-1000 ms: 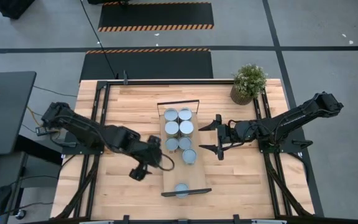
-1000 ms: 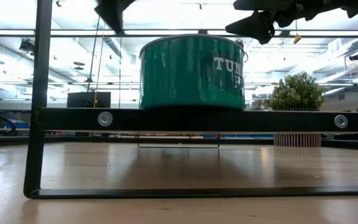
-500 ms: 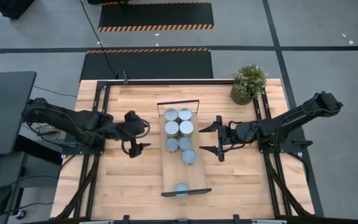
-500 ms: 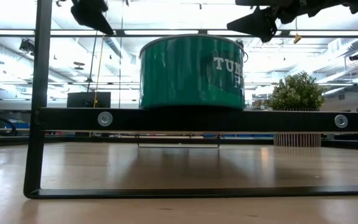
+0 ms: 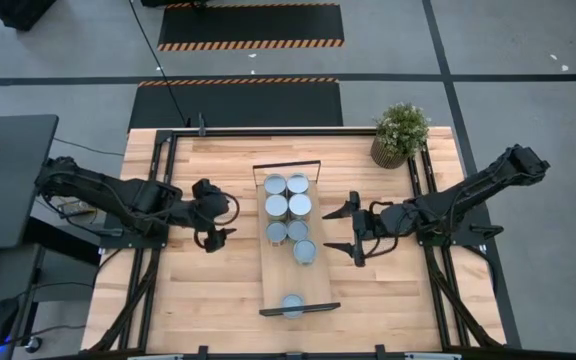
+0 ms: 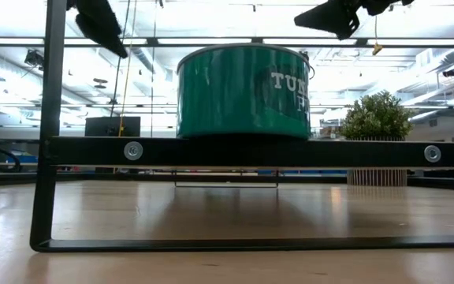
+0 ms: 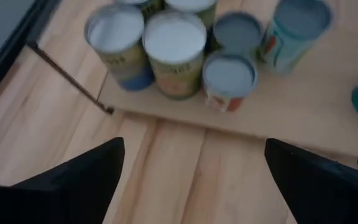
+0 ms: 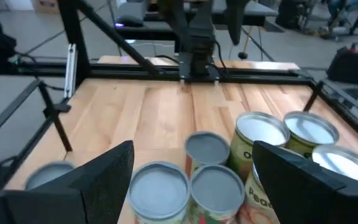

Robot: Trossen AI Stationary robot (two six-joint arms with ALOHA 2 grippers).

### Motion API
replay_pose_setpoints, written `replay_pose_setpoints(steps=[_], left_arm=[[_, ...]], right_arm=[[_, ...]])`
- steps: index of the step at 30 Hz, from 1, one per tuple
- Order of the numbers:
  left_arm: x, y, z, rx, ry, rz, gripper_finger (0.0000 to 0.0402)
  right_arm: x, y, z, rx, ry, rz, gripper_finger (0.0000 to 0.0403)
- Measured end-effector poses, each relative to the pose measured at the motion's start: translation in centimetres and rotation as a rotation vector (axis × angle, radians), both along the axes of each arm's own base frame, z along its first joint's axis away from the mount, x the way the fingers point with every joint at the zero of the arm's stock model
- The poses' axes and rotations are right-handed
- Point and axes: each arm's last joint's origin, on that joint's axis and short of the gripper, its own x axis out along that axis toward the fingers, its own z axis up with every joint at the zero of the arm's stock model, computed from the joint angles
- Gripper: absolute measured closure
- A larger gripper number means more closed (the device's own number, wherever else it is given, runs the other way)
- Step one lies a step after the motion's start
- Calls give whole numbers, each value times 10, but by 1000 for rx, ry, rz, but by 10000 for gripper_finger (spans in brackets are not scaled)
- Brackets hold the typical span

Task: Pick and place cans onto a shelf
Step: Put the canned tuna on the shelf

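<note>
Between both spread grippers, left gripper (image 5: 216, 230), right gripper (image 5: 344, 233), cans (image 5: 288, 208) on shelf (image 5: 272, 275)

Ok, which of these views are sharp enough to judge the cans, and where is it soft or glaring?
High view: even light, the cans on the shelf crisp. Low view: backlit, the green can glossy with streaked reflections. Left wrist view: can tops washed pale, soft throughout. Right wrist view: near cans blurred.

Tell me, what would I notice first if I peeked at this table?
A bunch of cans with shiny tops crowd the far half of the shelf in the table's middle. Two robot arms wait either side, the left claw and right claw both open and empty. A green plant sits in the far right corner.
</note>
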Motion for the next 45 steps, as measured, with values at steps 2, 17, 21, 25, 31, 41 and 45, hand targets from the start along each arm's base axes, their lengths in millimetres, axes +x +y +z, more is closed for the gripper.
replay_pose_setpoints(steps=[2,17,21,25,31,41,45], left_arm=[[-1,-2,-3,0,32,-3,8],[16,-26,-2,-36,-77,-149,19],[24,-46,-2,-13,-131,-186,28],[32,-70,9,-37,-174,-199,35],[40,-101,28,-351,-265,-186,40],[17,-152,44,-787,-397,-74,40],[8,-178,18,-803,-307,40,40]], right_arm=[[-2,4,0,-46,1,7,69],[-55,-19,5,-317,37,-204,70],[-65,-28,2,-312,15,-222,70],[-68,-28,0,-288,-2,-154,70],[-64,-25,-8,-277,8,-95,70],[-60,-23,-11,-333,24,-40,70],[-60,-20,-12,-292,17,52,70]])
